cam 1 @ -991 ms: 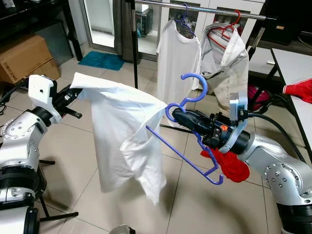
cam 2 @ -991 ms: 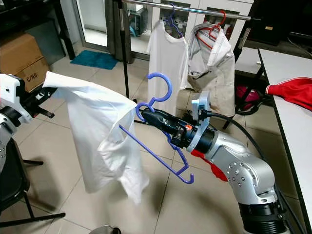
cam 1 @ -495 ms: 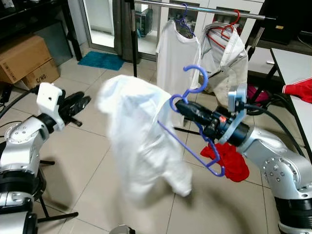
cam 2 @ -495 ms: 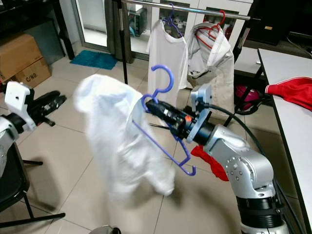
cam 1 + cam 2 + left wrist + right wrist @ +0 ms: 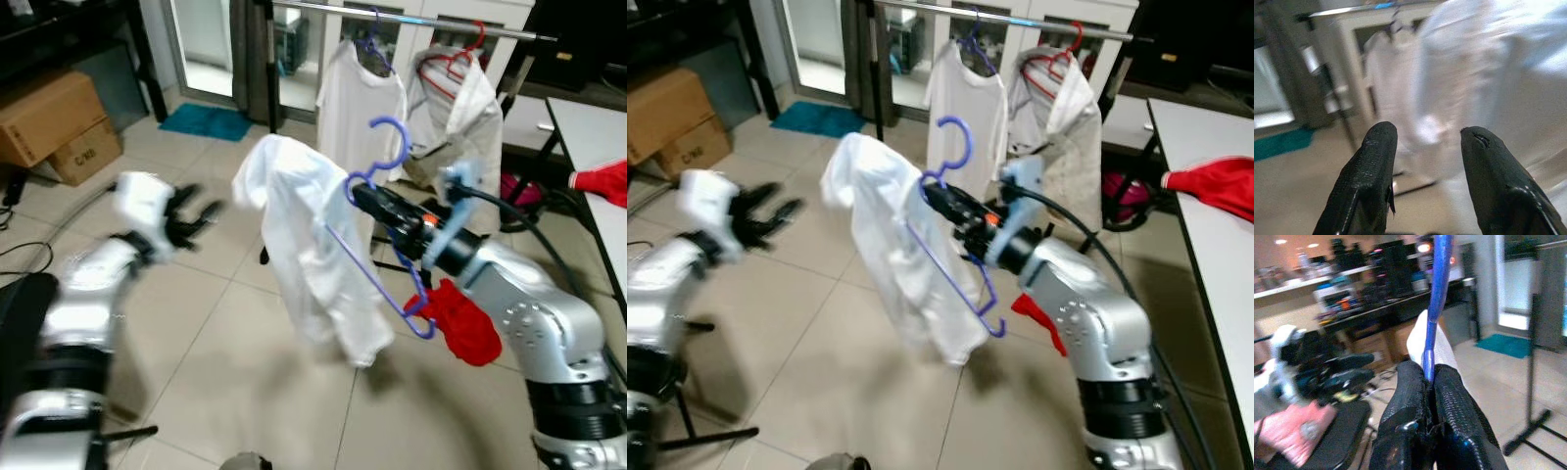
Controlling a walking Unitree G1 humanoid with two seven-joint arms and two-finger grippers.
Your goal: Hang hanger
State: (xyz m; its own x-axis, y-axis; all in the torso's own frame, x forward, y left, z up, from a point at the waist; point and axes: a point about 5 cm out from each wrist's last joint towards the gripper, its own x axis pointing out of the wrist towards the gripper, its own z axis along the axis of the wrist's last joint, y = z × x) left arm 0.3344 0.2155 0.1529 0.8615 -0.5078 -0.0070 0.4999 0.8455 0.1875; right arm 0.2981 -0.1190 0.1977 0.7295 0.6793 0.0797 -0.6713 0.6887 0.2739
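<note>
right pincer (image 5: 1429,377) clamps blue hanger (image 5: 384,235).

Hanger (image 5: 377,235): thin blue plastic, smooth, slight gloss. White shirt (image 5: 309,250) on it: soft matt cloth, creased. Right gripper (image 5: 1429,382) fingers (image 5: 1452,401): black, finely textured rubbery pads. Arms: brushed silver metal. Rail (image 5: 411,18) at far side: shiny metal. Floor (image 5: 245,382): pale glossy tile. Far-left box (image 5: 54,122): matt brown cardboard.

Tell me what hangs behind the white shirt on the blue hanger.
Behind the white shirt on the blue hanger, a clothes rail carries a white T-shirt and a cream garment. The shirt covers the rail's lower stand.
</note>
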